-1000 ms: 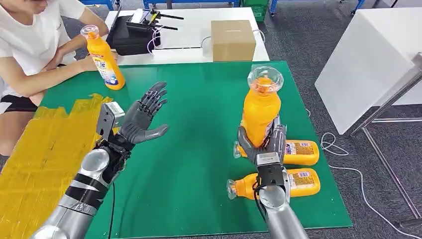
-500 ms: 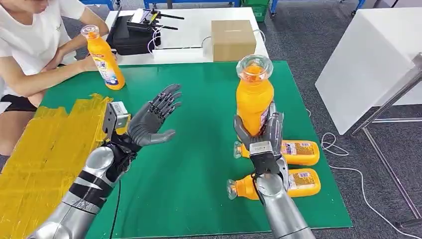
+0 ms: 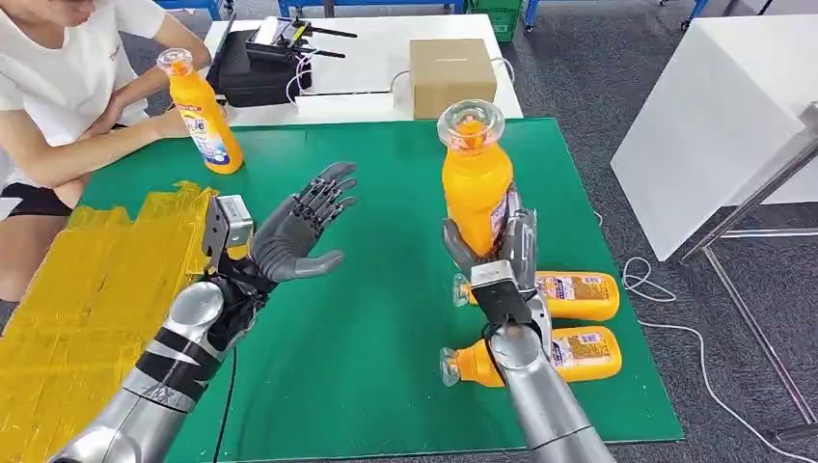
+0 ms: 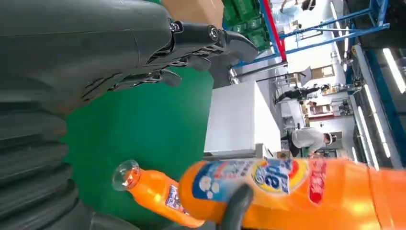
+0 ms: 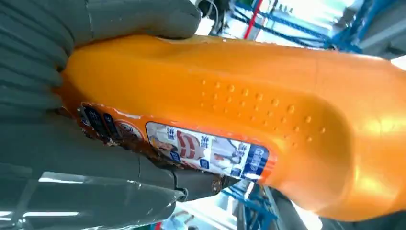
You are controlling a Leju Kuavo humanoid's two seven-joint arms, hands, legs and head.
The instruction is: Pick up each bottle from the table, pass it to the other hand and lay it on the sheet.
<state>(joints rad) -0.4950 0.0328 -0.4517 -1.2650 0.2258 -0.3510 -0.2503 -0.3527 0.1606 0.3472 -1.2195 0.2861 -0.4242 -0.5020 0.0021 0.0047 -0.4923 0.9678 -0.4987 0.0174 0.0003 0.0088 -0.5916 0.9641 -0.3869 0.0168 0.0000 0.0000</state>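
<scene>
My right hand (image 3: 494,258) grips an upright orange bottle (image 3: 475,183) with a clear cap above the green mat (image 3: 386,289); up close the bottle (image 5: 249,115) sits between its thumb and fingers. My left hand (image 3: 289,231) is open, palm up, fingers spread, to the left of the bottle and apart from it; the left wrist view shows the held bottle (image 4: 297,191) near its fingers (image 4: 206,38). Two more orange bottles (image 3: 569,294) (image 3: 564,355) lie on the mat at the right. The yellow sheet (image 3: 87,289) covers the table's left side.
A person (image 3: 68,87) sits at the far left, one hand on another upright orange bottle (image 3: 203,111) at the mat's back corner. A cardboard box (image 3: 450,77) and a black device (image 3: 253,68) stand on the white table behind. A white table (image 3: 714,106) stands to the right.
My right hand has carried the upright bottle leftward and a little further back, toward the left hand. My left hand has shifted slightly right and forward, staying open.
</scene>
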